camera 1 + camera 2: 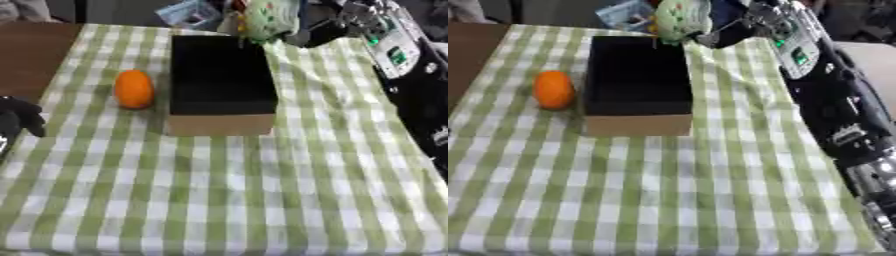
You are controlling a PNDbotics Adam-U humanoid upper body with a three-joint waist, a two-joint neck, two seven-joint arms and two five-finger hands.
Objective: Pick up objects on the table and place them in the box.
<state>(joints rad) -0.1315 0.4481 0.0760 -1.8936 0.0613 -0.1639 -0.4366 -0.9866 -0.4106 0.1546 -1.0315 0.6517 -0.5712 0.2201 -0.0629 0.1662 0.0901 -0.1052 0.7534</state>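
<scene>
The box (222, 80), dark inside with a tan cardboard front, stands open at the far centre of the green-checked tablecloth (227, 200). Its interior reads as uniformly dark; whether anything lies in it cannot be told.

A pale green, patterned object (681, 19) hangs above the box's far right corner, at the end of the right hand (730, 31), whose fingers appear curled about it. It has not been released.

An orange (134, 89) lies on the cloth just beside the box's left wall, untouched.

The left hand (19, 116) shows as a dark shape at the left edge, near the table's side; the state of its fingers cannot be told.

Assessment: one object is in transit and close to delivery; the orange remains to be collected. The task appears roughly midway, at best.
</scene>
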